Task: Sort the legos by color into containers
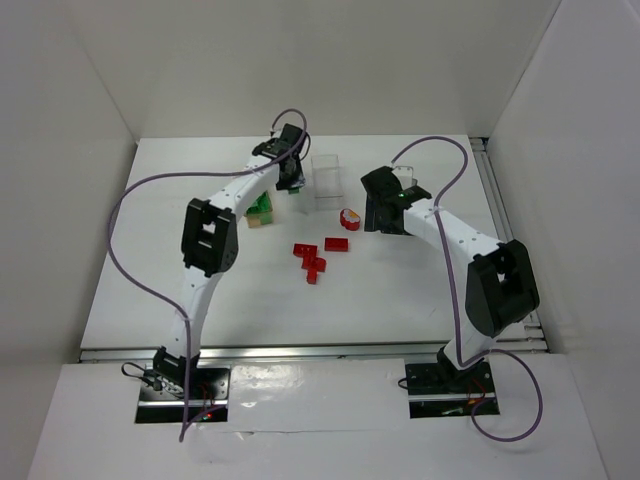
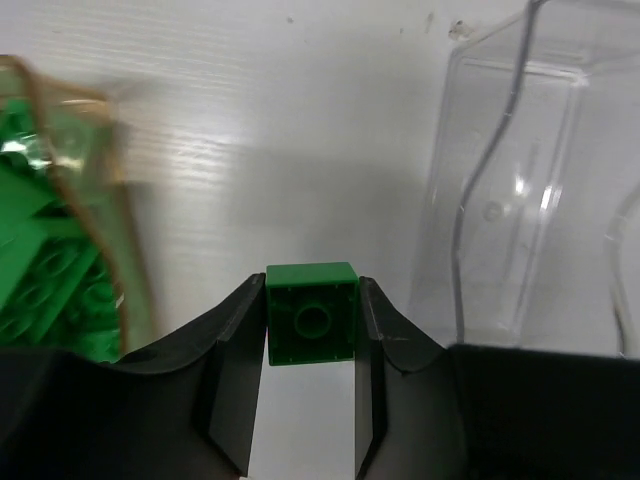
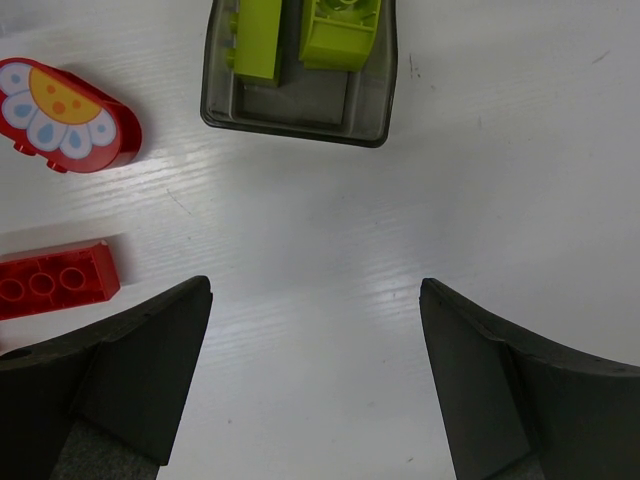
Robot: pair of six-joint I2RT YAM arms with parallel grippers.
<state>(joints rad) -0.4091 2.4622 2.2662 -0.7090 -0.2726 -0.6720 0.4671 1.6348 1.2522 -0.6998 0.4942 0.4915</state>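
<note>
On the white table [image 1: 200, 290], the empty clear container [image 1: 326, 176] stands at the far middle. The left gripper [image 2: 310, 305] hangs just left of that container, its jaws pinching a dark green brick [image 2: 311, 325] by two opposite sides. The right gripper [image 3: 315, 290] is to the container's right, jaws spread wide and holding nothing. A container of green bricks [image 1: 262, 208] sits to its left, and a third container [image 3: 300, 115] holding two yellow-green bricks [image 3: 258, 35] lies to its right. Nearer the arm bases than the empty container lie loose red bricks [image 1: 310, 258] and a red flower-printed piece [image 1: 350, 217]
</note>
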